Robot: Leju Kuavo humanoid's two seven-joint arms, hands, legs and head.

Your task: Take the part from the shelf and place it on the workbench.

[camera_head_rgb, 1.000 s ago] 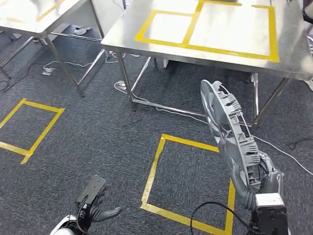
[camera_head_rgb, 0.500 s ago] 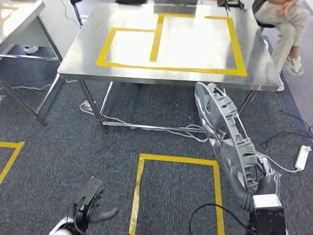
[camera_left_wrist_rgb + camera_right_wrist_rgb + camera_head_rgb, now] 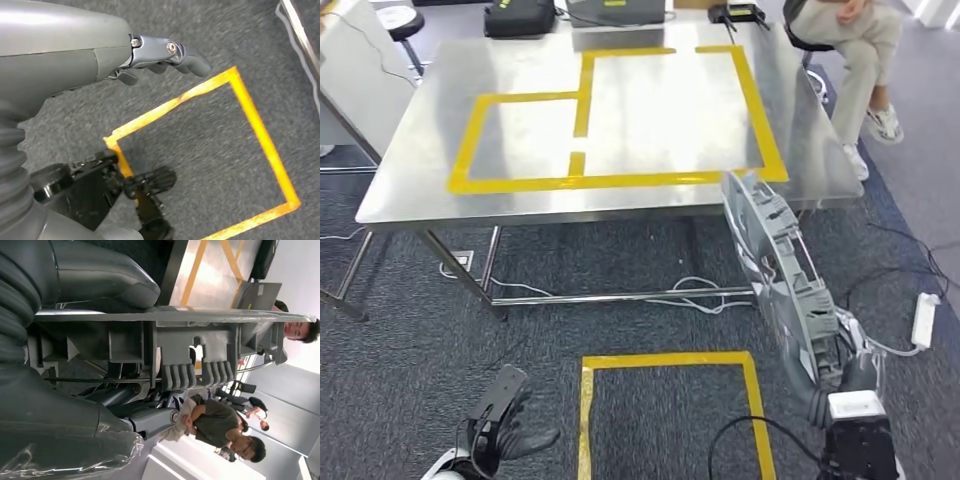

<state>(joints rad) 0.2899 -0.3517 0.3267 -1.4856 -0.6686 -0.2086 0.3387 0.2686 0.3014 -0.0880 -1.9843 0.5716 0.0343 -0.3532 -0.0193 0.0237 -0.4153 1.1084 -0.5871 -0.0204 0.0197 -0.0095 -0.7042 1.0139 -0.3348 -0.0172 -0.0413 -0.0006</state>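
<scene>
Head view looks down at the workbench; wrist views sit close behind each hand.

The part is a long, curved grey plastic moulding — ribbed, with clips and open cut-outs along its length; it stands tilted on end, its lower end gripped in the right robot hand, its upper end reaching the near edge of the counter; that steel counter is marked with yellow tape rectangles — the part is not on it.
</scene>
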